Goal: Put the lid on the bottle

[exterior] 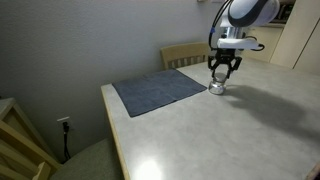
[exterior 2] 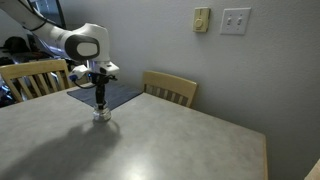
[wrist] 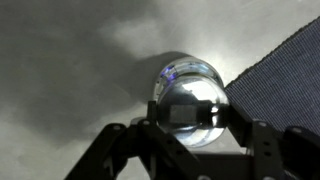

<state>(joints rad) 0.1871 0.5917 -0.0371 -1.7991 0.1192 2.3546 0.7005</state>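
The bottle (exterior: 216, 88) (exterior 2: 101, 116) is a small clear, glinting jar that stands upright on the pale table, just off a corner of the grey-blue mat (exterior: 160, 90). My gripper (exterior: 220, 73) (exterior 2: 99, 98) hangs straight above it, fingers pointing down. In the wrist view the gripper (wrist: 190, 120) is shut on a round flat top, the lid (wrist: 190, 100), one finger on each side of it. The lid sits right at the bottle's (wrist: 183, 72) mouth. Glare keeps me from telling whether it rests on the rim.
The mat (wrist: 285, 75) (exterior 2: 122, 97) lies close beside the bottle. Wooden chairs (exterior: 185, 52) (exterior 2: 170, 88) (exterior 2: 30, 78) stand at the table's far edges. The table (exterior: 250, 130) (exterior 2: 150, 140) stretches wide and pale toward the cameras. A wall with switches (exterior 2: 235, 20) is behind.
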